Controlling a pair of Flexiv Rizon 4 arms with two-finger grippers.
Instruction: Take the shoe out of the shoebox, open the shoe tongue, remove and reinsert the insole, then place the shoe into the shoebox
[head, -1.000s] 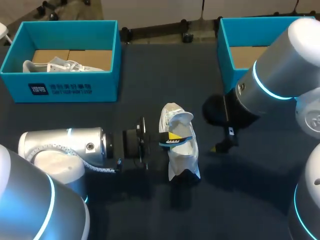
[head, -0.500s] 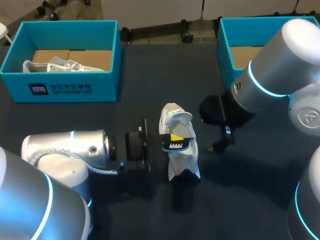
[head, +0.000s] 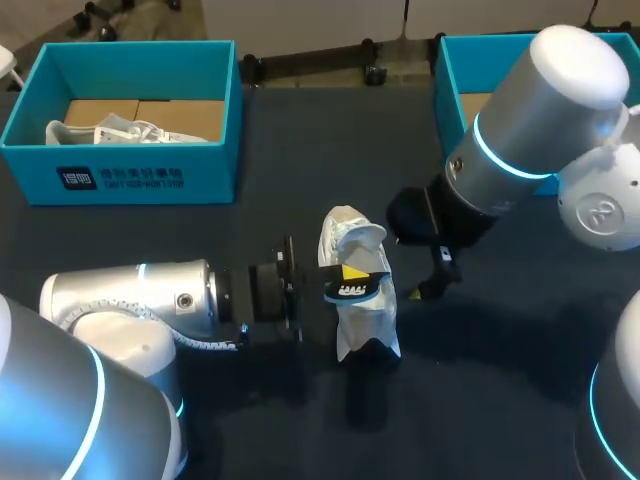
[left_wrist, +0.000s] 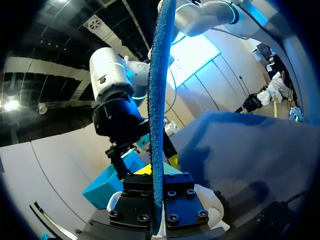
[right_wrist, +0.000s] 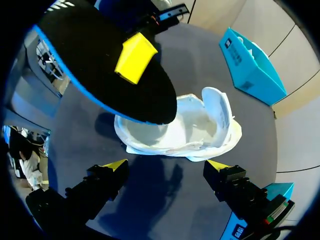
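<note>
A white shoe lies on the dark table, its tongue folded back. Just above its opening hangs the black insole with a blue edge, and my left gripper is shut on it. The left wrist view shows that insole edge-on between the left gripper's fingers. My right gripper hangs open just right of the shoe, holding nothing. In the right wrist view its two yellow tips stand wide apart before the shoe, with the insole hanging over the shoe.
A blue shoebox at the back left holds another white shoe. A second blue shoebox stands at the back right, partly behind my right arm. The blue box shows beyond the shoe in the right wrist view.
My right arm has moved left, bringing its open gripper closer to the shoe. The left gripper and the insole have shifted slightly right.
</note>
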